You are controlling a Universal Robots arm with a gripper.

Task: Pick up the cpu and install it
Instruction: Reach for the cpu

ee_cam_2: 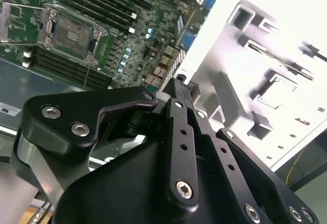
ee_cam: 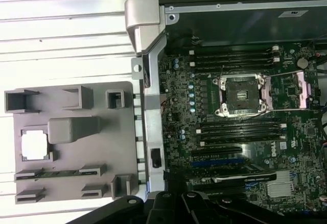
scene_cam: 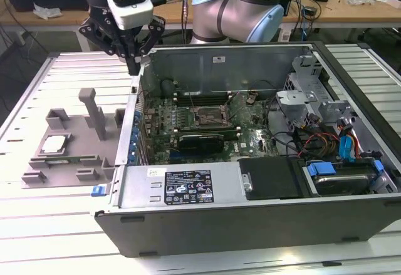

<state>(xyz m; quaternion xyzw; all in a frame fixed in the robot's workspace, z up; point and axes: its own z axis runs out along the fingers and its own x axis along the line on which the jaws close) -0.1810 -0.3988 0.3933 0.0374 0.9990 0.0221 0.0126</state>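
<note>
Sitting flat in a square recess of the grey fixture [scene_cam: 69,162], at the exterior view's left: cpu [scene_cam: 54,143], pale metal top up, well apart from the gripper. Not yet picked.

Handling (est.): light, stiff, thin. Smooth lid prob. slippery; underside contacts prob. fragile. Best hold is two opposite edges, fingers straddling the lid, gentle squeeze. Recess walls look close around it, so little room beside the edges.

Next right: gripper [scene_cam: 133,69], up by the case corner, over the wall facing the fixture. Tips look pressed together w/ nothing between them.

Right again: case [scene_cam: 188,190], open side up, board inside. Socket [scene_cam: 207,117] approx. mid-board, frame looks swung open, seat looks bare.

Views compared:
- First wrist view gives cpu [ee_cam: 34,145] and socket [ee_cam: 240,95] square-on from above, so the recess outline and the open socket frame read clearly.
- Exterior view gives the gripper's place relative to case and fixture.
- Second wrist view looks along the fingers [ee_cam_2: 180,132], side by side and meeting at the tip, w/ socket [ee_cam_2: 69,32] beyond. Fixture is washed out there, so the cpu is hard to tell.
</note>
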